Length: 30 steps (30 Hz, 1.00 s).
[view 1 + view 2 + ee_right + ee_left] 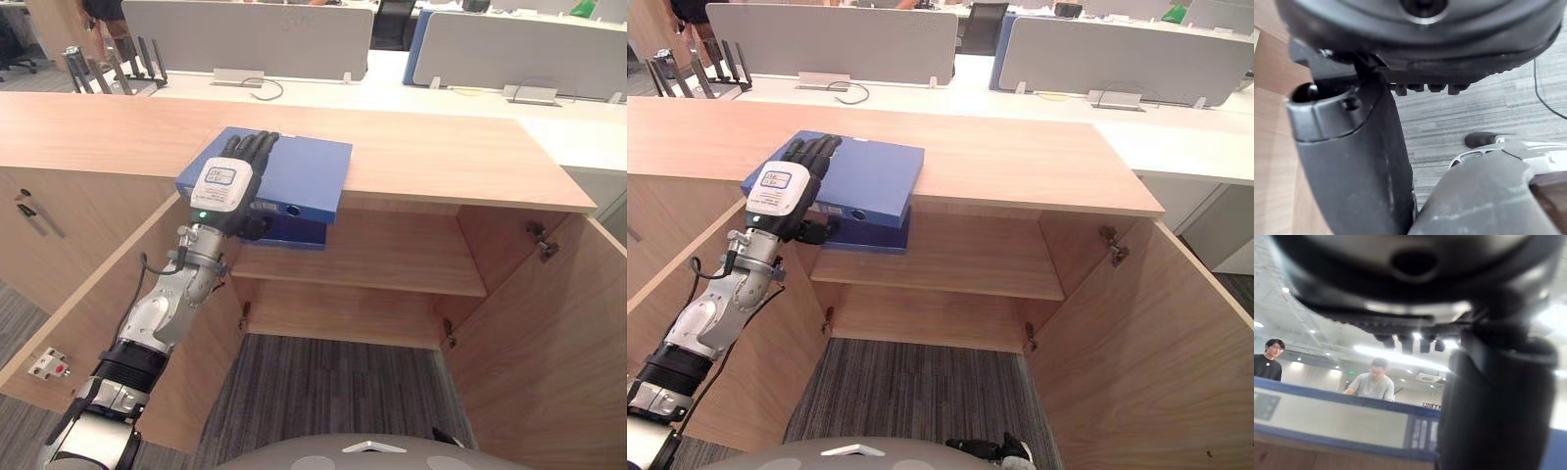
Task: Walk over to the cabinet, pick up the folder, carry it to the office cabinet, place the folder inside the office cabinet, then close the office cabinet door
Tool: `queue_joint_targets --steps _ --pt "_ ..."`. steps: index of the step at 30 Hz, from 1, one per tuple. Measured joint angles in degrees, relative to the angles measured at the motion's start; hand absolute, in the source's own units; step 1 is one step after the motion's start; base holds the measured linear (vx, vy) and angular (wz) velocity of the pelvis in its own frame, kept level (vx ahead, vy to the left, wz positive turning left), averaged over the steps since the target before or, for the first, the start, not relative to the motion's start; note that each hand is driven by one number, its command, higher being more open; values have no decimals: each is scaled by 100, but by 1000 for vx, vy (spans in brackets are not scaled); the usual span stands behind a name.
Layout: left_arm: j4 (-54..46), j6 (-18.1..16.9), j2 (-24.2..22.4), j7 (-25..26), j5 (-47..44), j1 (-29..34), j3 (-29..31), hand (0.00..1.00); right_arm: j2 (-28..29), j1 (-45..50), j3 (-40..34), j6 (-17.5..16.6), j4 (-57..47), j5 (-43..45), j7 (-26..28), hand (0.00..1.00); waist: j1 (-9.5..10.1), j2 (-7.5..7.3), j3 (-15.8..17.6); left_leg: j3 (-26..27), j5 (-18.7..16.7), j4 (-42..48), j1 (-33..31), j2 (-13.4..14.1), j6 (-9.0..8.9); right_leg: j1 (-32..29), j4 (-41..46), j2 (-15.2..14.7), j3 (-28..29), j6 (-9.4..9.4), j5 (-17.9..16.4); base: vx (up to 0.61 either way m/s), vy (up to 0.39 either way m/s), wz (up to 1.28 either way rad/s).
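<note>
1. Open-plan office behind: grey partition screens (250,37) on white desks (392,88), past a long wooden cabinet top (441,147).
2. Far left, left door (88,294) of the cabinet swung wide open.
3. Next, left hand (227,186) reaching up from the lower left; white label on its back with blue marks, print too small to read.
4. Not clamped on the folder (304,176): fingers (257,147) held above the cover, thumb in front of the spine.
5. Blue, thick, lying flat at the front edge of the cabinet top, one corner jutting out over the open compartment; white spine label (1327,418) with dark print, unreadable.
6. Below and rightward, wooden shelf (372,259) across the compartment; grey striped carpet (323,392) in front.
7. Far right, right door (558,343) open as well.
8. Right hand (1352,161) low over the carpet in its wrist view; released or clenched, cannot tell.
</note>
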Motion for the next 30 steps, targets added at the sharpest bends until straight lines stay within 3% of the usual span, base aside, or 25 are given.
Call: queue_joint_targets --steps 10,23,24,30 --pt "292 -3 12 -236 -221 -213 -33 100 12 22 -106 1 -38 4 19 100 -129 25 -18 89 -6 1 32 5 2 -10 -20 -3 85 -6 47 -11 -11 -4" --pt "831 81 21 -399 -221 -440 -251 100 29 42 -228 10 -39 8 21 100 -156 21 -21 145 -21 2 78 10 -2 -13 -46 -11 151 38 86 -15 -9 -3" --pt "915 123 21 -423 -222 -463 -251 0 29 42 -229 11 -40 8 21 100 -156 19 -22 146 -20 2 79 10 -2 -14 -45 -11 151 45 90 0 0 0" --pt "1125 140 13 -486 -223 -546 -252 0 64 60 -278 17 -39 10 22 100 -157 -10 -40 157 -20 3 84 11 -1 -17 -24 -11 160 52 96 0 0 0"
